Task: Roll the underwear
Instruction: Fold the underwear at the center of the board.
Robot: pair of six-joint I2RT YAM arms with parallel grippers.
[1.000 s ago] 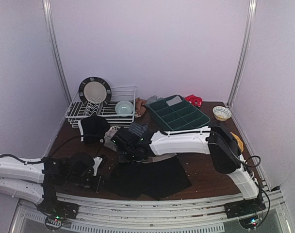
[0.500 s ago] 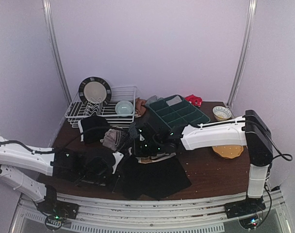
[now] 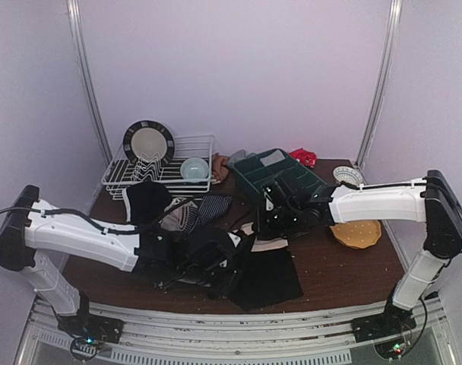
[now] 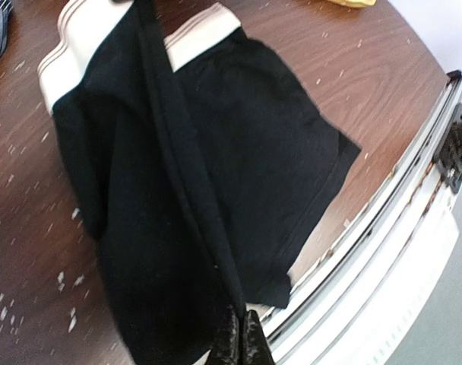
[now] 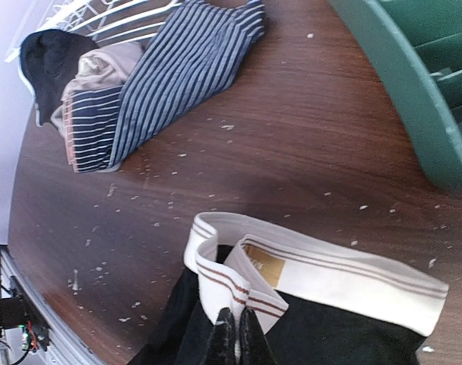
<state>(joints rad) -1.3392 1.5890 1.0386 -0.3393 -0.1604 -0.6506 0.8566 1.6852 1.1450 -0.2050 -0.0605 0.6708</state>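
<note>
Two arms over a dark wood table (image 3: 345,266), seen from above & from both wrists. My left gripper (image 4: 241,334) is closed, pinching a fold of the black underwear (image 4: 238,152); a taut ridge of black cloth runs from my fingertips up toward the waistband (image 4: 200,34). My right gripper (image 5: 235,331) is also closed, clamped on the white waistband w/ thin brown stripes, at a doubled-over corner. The black underwear lies mostly flat at the table's near edge, center, btwn the two grippers, its front hem close to the metal rail.

Behind it, apart: striped navy underwear (image 5: 162,84) spread on the wood, touching a beige garment (image 5: 102,68) and another black garment (image 5: 49,57) by the white dish rack (image 3: 162,171). A green divided tray (image 5: 398,99) sits to the right at the back. A yellow plate (image 3: 356,233) lies under my right forearm.
</note>
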